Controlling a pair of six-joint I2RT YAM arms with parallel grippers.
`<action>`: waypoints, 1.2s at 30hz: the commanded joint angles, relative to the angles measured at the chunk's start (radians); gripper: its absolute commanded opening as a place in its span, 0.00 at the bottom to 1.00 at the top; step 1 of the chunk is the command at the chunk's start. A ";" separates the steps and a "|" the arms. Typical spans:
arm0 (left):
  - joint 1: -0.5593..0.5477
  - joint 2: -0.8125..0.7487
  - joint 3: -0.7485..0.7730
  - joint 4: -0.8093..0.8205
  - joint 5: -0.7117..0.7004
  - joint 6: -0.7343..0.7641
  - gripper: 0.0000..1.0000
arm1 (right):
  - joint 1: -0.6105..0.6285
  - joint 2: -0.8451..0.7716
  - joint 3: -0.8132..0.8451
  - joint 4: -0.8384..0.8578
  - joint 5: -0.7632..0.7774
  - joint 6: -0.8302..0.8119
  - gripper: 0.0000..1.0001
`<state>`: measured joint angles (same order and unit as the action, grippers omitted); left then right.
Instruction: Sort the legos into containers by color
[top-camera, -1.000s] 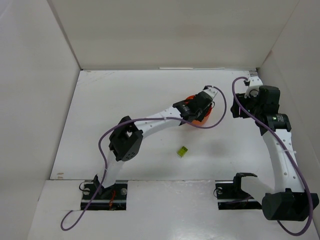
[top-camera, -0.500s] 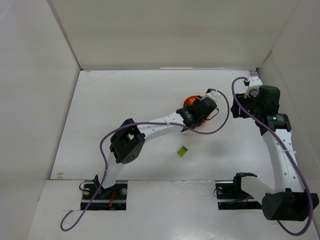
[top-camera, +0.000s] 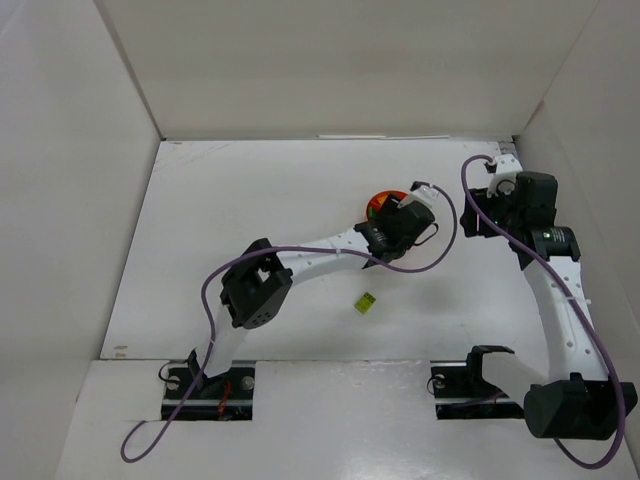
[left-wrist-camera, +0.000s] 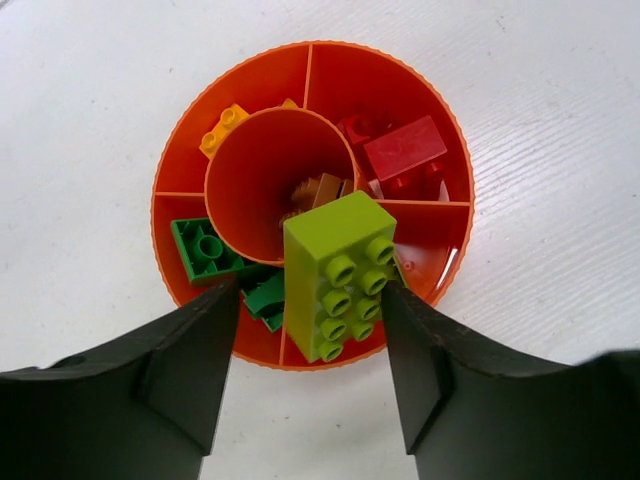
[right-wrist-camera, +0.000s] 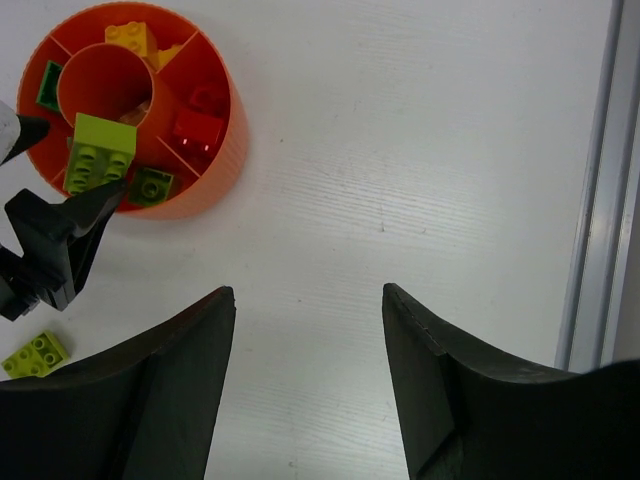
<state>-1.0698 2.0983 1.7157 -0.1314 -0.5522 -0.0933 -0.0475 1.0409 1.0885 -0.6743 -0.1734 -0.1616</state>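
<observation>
Left wrist view, lime brick: lies tilted between the fingers; far end on the rim of the central cup; near end over the 5 o'clock compartment
Orange dish: yellow bricks at 11 o'clock; red bricks at 2 o'clock; green bricks at 8 o'clock; brown bricks inside the cup
Left gripper: over the dish's 6 o'clock edge; jaws spread wider than the lime brick, a gap showing on its left side
Loose lime brick: on the table; at 6 o'clock from the dish in the top view, well apart
Right gripper: at 3 o'clock from the dish, above the table; jaws spread
</observation>
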 joint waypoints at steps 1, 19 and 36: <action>-0.002 -0.057 -0.005 0.019 -0.048 -0.019 0.56 | -0.008 -0.004 -0.009 0.018 -0.017 -0.012 0.66; -0.002 -0.242 -0.100 0.041 0.112 -0.051 0.58 | -0.008 -0.004 0.000 0.028 -0.044 -0.021 0.66; 0.206 -1.107 -0.781 -0.099 0.259 -0.548 1.00 | 0.452 -0.096 -0.173 0.079 0.091 0.275 0.82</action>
<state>-0.8669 1.0813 1.0077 -0.1677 -0.2897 -0.4942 0.2905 0.9596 0.9459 -0.6521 -0.1955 -0.0532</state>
